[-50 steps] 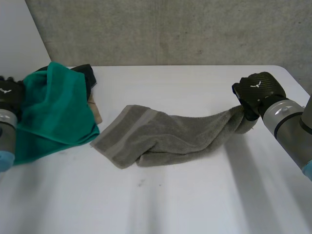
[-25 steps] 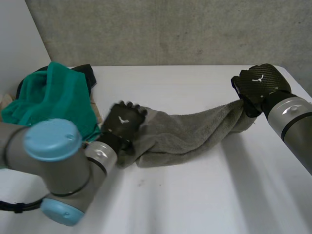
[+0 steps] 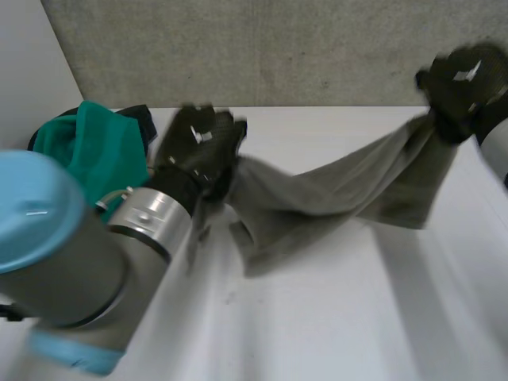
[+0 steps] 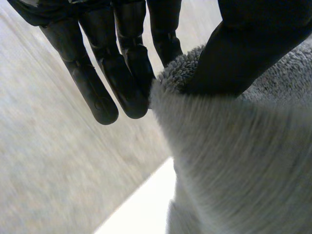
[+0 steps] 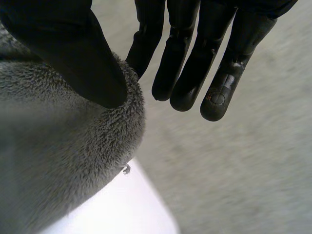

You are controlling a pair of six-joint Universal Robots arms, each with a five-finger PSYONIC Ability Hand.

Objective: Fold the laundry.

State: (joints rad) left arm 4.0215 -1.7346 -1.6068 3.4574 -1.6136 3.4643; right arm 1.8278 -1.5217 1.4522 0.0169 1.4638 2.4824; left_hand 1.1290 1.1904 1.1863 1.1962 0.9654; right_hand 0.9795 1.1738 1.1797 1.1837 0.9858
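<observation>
Grey towel (image 3: 341, 186) hung stretched between the two hands above the white bench (image 3: 357, 317), sagging in the middle, its lowest fold near the left end and close to the bench top. Left robot hand (image 3: 202, 147) pinched one end, thumb (image 4: 243, 48) pressing the pile against straight fingers (image 4: 122, 68); right robot hand (image 3: 464, 79), held higher at the far right, pinched the other end likewise, thumb over the towel's edge. Teal cloth (image 3: 91, 151) lay heaped at the bench's far left, beside the left arm.
</observation>
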